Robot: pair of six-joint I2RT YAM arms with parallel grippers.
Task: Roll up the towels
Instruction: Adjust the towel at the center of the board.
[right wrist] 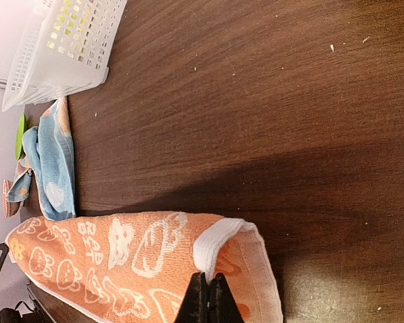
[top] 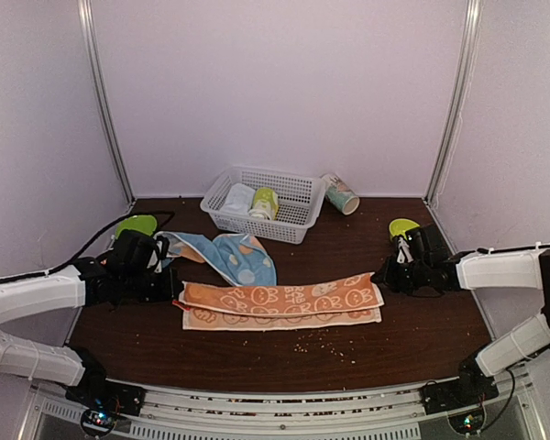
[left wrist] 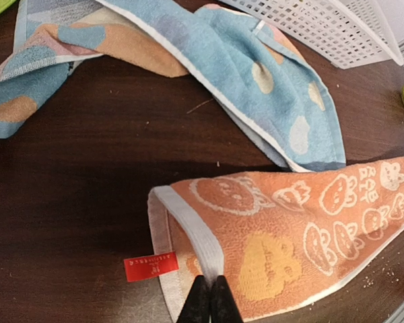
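The peach-orange towel (top: pixel 284 302) with cartoon prints lies folded lengthwise across the table's middle. My left gripper (top: pixel 176 291) is shut on its left white hem (left wrist: pixel 195 242), fingertips pinched together in the left wrist view (left wrist: pixel 211 286). My right gripper (top: pixel 380 277) is shut on its right white hem (right wrist: pixel 219 242), seen in the right wrist view (right wrist: pixel 209 282). The light blue spotted towel (top: pixel 234 257) lies crumpled behind the orange one; it also shows in the left wrist view (left wrist: pixel 256 81) and the right wrist view (right wrist: pixel 50 168).
A white basket (top: pixel 298 213) at the back holds a pale rolled towel (top: pixel 238 197) and a yellow-green rolled towel (top: pixel 264 202). A patterned cup (top: pixel 340 193) lies beside it. Green discs sit at the left (top: pixel 136 224) and right (top: pixel 403 226). Crumbs (top: pixel 325 344) dot the front.
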